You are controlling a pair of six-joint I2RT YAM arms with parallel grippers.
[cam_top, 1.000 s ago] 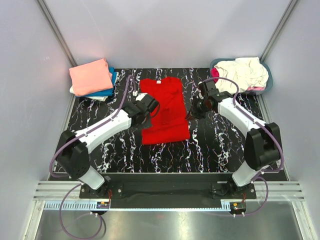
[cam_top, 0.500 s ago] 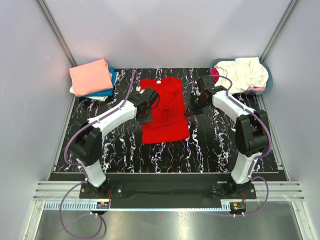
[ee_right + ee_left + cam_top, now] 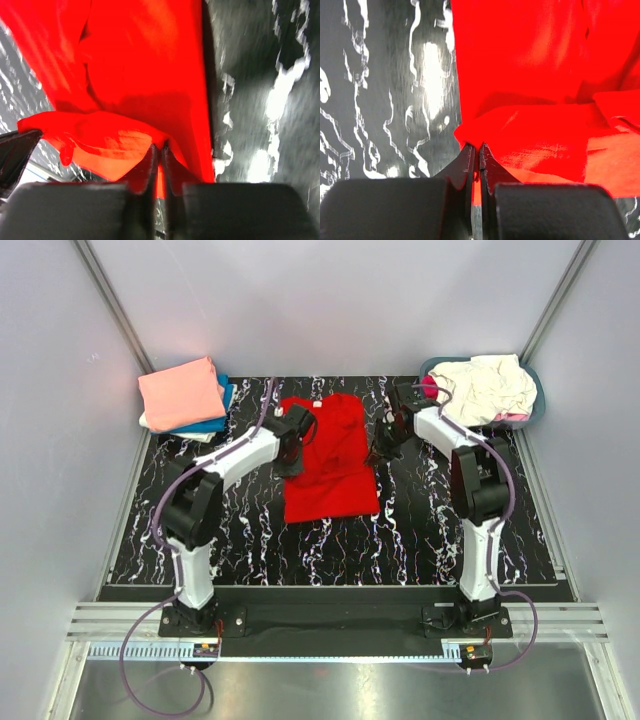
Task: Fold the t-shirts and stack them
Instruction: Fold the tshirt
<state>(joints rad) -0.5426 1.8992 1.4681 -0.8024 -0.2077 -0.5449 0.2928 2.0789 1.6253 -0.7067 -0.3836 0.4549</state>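
Note:
A bright red t-shirt [image 3: 330, 465] lies lengthwise in the middle of the black marbled table. My left gripper [image 3: 291, 448] is shut on its left edge [image 3: 470, 132], the cloth pinched between the fingertips. My right gripper [image 3: 383, 448] is shut on its right edge [image 3: 172, 140] in the same way. Both hold the lower part of the shirt lifted and folding over. A folded stack of t-shirts [image 3: 185, 395], salmon-pink on top of blue and white, sits at the back left. Cream and magenta t-shirts [image 3: 485, 385] are piled at the back right.
The cream and magenta shirts fill a grey-blue basket [image 3: 535, 410] at the table's back right corner. White walls close in the table on three sides. The right arm's cable [image 3: 450, 405] loops in front of the basket.
Both grippers have moved toward the back of the table, drawing the held red shirt edges with them. The arms are stretched out further.

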